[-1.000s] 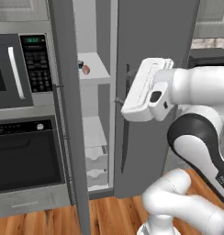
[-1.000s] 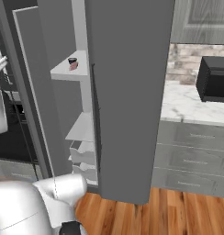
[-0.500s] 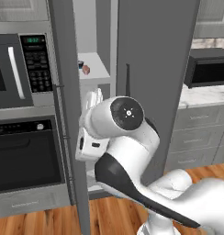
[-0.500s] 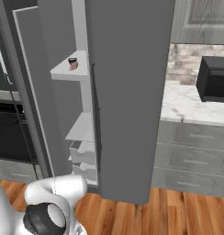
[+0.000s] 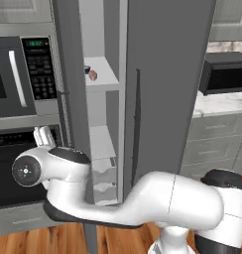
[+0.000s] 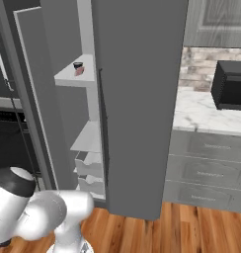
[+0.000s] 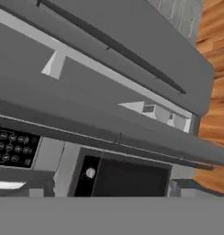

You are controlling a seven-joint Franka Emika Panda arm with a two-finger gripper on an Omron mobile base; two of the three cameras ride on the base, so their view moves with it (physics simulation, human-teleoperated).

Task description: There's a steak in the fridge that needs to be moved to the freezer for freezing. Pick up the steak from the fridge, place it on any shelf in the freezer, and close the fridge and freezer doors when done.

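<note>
Left base view: arm swung low beside freezer door (image 5: 68,99).
Steak (image 5: 93,75) on upper shelf (image 5: 105,79), above and right of gripper (image 5: 43,135); jaw opening cannot be told.

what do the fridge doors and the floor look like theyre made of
The fridge and freezer doors look like matte grey painted metal: flat, even, no shine, though the render leaves it open. The floor looks like warm brown wood, with plank seams and grain.
</note>
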